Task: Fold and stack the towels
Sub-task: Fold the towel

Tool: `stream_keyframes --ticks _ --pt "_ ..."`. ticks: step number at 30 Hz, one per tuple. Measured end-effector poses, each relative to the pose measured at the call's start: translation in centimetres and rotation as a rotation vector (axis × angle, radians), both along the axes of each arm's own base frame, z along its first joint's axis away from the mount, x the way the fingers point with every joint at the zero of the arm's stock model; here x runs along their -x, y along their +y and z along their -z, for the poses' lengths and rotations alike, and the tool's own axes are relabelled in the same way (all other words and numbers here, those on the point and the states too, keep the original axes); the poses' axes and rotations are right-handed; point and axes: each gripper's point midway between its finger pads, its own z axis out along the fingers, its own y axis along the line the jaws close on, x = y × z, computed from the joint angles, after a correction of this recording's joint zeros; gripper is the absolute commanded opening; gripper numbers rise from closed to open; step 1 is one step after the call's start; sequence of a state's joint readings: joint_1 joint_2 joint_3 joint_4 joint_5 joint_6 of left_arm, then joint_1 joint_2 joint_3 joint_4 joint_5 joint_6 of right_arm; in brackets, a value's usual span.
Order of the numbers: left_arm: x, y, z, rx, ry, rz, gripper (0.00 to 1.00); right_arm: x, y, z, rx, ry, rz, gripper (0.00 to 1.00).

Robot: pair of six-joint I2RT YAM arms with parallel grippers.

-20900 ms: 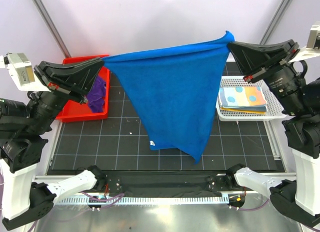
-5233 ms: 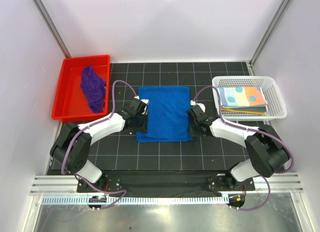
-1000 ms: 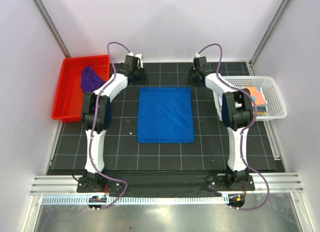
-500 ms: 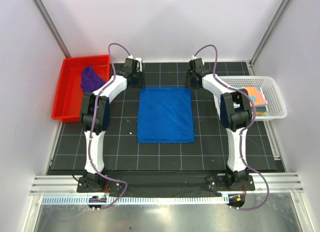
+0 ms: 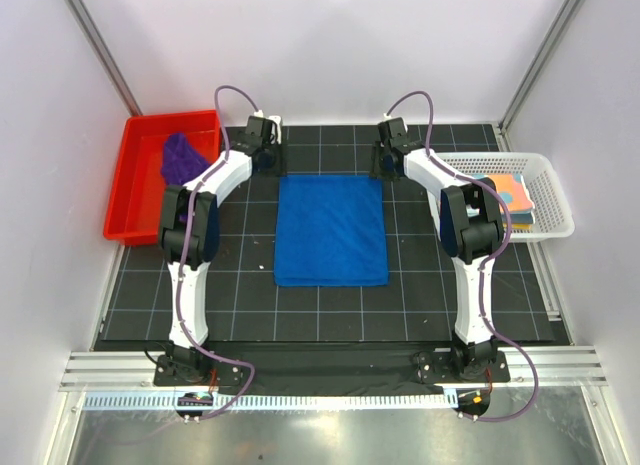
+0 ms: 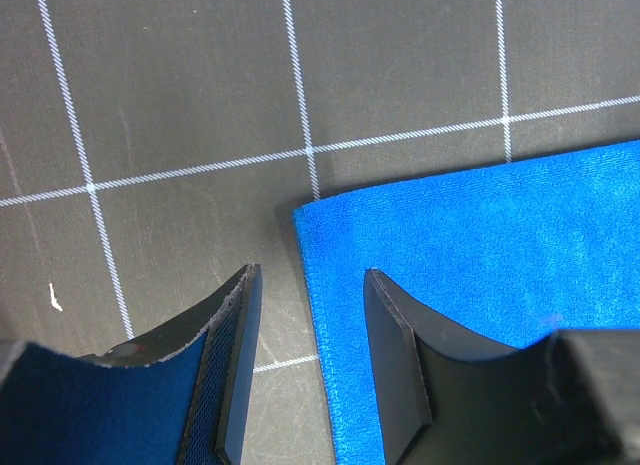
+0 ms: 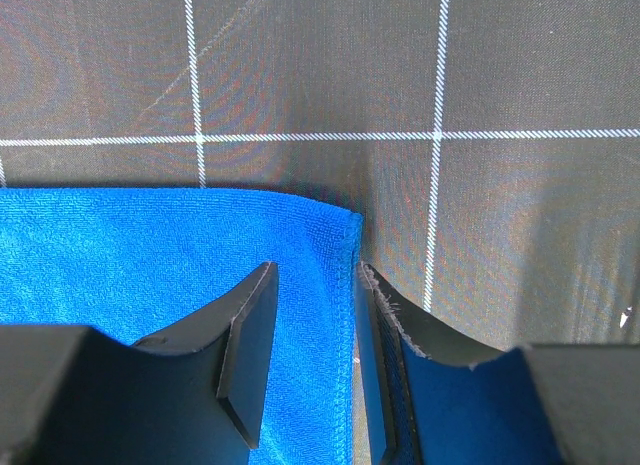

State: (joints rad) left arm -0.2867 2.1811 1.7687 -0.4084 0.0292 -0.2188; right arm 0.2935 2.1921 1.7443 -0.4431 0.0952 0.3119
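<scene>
The blue towel (image 5: 330, 230) lies folded flat as a rectangle in the middle of the black mat. My left gripper (image 5: 272, 165) is low over its far-left corner. In the left wrist view the gripper (image 6: 308, 285) is open and straddles the left hem of the blue towel (image 6: 470, 255). My right gripper (image 5: 383, 165) is at the far-right corner. In the right wrist view it (image 7: 314, 275) is open, with the hem of the blue towel (image 7: 150, 245) lying flat between its fingers. A purple towel (image 5: 183, 157) is crumpled in the tray. A patterned towel (image 5: 512, 195) lies folded in the basket.
The red tray (image 5: 135, 200) stands at the far left of the mat. The white mesh basket (image 5: 555, 220) is at the far right. Both arms stretch far forward along either side of the blue towel. Walls enclose the back and sides.
Both grippers have shifted slightly at the blue towel's far corners. The left jaws have opened a little wider. The towel has not moved.
</scene>
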Motion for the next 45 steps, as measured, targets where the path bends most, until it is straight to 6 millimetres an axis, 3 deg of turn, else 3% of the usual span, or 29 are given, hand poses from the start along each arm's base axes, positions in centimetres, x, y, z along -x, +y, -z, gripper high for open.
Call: stream_keyframes --ticks 33,40,45 --pt "0.1 -0.1 0.1 0.018 0.009 0.025 0.5 0.1 -0.7 0.3 0.043 -0.002 0.001 0.5" --pt "0.1 -0.3 2.3 0.016 0.046 0.031 0.5 -0.2 -0.6 0.3 0.039 -0.013 0.001 0.5" --pt "0.3 -0.2 4.6 0.004 0.085 0.03 0.5 -0.7 -0.4 1.4 0.039 -0.006 -0.001 0.5"
